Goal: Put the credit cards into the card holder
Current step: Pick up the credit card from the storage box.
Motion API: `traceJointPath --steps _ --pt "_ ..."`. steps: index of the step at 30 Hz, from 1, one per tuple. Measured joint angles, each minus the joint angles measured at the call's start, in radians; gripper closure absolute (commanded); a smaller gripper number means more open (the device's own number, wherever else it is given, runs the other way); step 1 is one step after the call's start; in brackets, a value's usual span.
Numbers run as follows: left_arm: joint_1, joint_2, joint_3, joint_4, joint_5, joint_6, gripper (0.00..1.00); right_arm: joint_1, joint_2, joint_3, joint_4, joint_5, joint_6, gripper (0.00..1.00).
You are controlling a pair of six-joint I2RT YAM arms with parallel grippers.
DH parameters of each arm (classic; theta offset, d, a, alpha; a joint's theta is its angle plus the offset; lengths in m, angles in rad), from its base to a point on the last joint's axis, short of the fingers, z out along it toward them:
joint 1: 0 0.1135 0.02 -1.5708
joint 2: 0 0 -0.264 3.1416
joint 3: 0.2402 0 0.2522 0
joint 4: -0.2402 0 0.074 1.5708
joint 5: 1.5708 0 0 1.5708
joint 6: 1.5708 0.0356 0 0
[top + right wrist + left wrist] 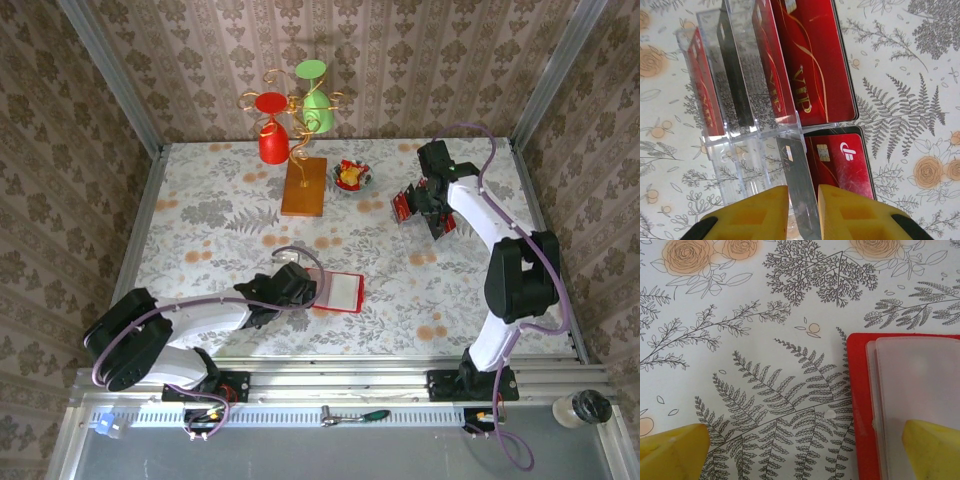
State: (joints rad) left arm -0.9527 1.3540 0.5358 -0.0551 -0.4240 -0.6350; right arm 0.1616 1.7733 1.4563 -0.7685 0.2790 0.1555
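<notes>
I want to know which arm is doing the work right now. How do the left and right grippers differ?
The left gripper stands wide open, while the right gripper has its jaws narrow around an edge-on credit card. The left gripper is empty, with one finger above the card holder and the other above the bare table. The right gripper is at the clear card rack. Both have yellow fingers.

Top camera: high, behind my arm bases, looking down over the whole floral-print table (200, 215). Left wrist: close, facing down on the flat red card holder (860, 390). Right wrist: close on the red credit cards (810, 60). Top shares both spots.
</notes>
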Motion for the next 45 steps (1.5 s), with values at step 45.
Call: traceJointPath --steps 45 --pt "0.001 -0.012 -0.005 0.004 0.0 0.0 0.0 -0.006 0.029 -0.029 0.0 -0.057 -0.023 1.0"
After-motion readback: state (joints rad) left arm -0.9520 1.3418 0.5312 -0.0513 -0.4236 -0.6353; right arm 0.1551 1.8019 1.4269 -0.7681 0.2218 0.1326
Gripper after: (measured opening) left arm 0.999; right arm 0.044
